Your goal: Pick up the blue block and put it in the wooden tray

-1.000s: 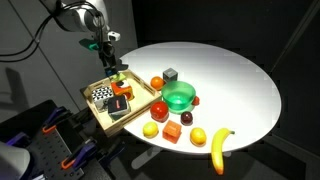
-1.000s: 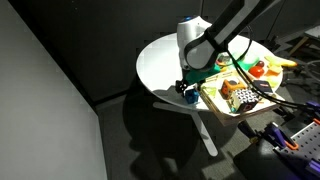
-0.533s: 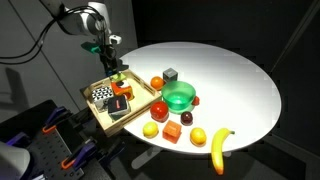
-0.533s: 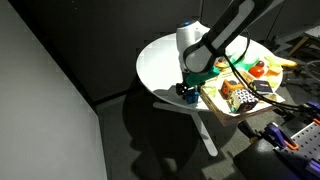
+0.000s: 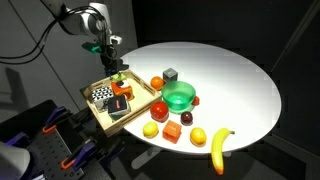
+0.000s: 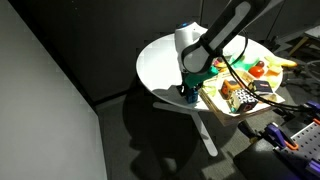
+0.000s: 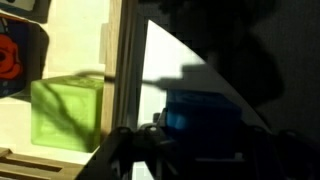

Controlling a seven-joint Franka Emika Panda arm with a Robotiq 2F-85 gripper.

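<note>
In the wrist view the small blue block (image 7: pixel 200 112) sits between my gripper's (image 7: pixel 200 130) dark jaws, which are shut on it. It is over the white table (image 7: pixel 165 55), just outside the wooden tray's rim (image 7: pixel 125 60). In both exterior views the gripper (image 5: pixel 112 64) (image 6: pixel 188 91) hangs low at the table's edge, beside the far corner of the light wooden tray (image 5: pixel 92 110) (image 6: pixel 232 112). The fingers hide the block in an exterior view (image 5: pixel 112 64); a blue speck of it (image 6: pixel 190 91) shows between the fingers.
The tray holds a green cube (image 7: pixel 65 110), a checkered object (image 5: pixel 101 95), a red piece (image 5: pixel 120 102) and a dark item (image 5: pixel 118 113). On the round table are a green bowl (image 5: pixel 180 96), a dark grey cube (image 5: pixel 171 74), a banana (image 5: pixel 219 148) and several small fruits.
The jaws have closed from wide open onto the blue block. The arm has hardly moved.
</note>
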